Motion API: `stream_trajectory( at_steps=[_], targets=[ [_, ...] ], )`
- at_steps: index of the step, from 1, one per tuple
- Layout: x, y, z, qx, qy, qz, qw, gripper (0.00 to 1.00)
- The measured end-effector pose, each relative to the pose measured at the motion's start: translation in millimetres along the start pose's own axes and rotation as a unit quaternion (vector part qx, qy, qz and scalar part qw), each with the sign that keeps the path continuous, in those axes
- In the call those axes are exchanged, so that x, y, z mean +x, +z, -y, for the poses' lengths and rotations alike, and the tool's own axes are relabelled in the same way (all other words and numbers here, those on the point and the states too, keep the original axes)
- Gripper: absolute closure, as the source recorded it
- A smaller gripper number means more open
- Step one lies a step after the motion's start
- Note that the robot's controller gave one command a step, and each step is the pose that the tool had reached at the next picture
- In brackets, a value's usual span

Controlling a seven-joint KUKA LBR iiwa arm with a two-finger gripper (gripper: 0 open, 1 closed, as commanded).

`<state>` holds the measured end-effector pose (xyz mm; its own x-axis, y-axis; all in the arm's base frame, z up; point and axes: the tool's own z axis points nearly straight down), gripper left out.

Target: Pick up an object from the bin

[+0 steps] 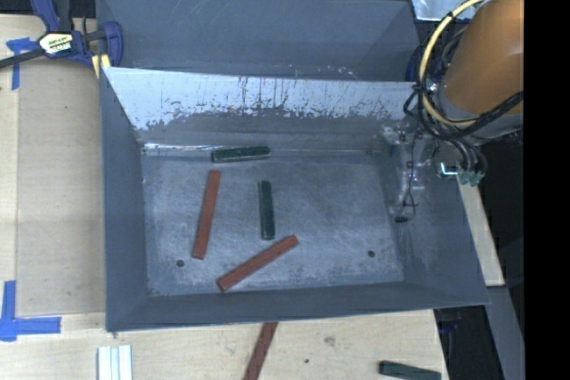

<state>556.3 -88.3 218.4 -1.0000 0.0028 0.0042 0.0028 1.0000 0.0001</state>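
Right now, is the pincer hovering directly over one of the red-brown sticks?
No, the pincer hangs near the bin's right wall, and the steep red-brown stick and the slanted red-brown stick lie well to its left.

A grey metal bin (267,316), its floor speckled pale and its back wall streaked with dark scratches. Nearest the silver-grey gripper (403,211) lies a dark green bar (266,209), with a second dark green bar (240,154), a red-brown bar (257,263) and a second red-brown bar (207,214) farther from it. The wrist's orange cover (485,58) sits behind the gripper.

Orange dome wrist cover (485,49), yellow/blk cables (434,60)
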Motion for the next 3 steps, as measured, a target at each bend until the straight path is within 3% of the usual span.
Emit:
stream_trajectory(
  at_steps=[1,2,3],
  targets=[
    [-1.6,-4,0,0.000,-0.001,0.0041,1.0000,0.00],
    [-8.1,33,-52,0.001,-0.020,0.0058,0.9998,0.00],
    [-4.9,80,-102,0.000,-0.053,0.0040,0.9986,0.00]
  ],
)
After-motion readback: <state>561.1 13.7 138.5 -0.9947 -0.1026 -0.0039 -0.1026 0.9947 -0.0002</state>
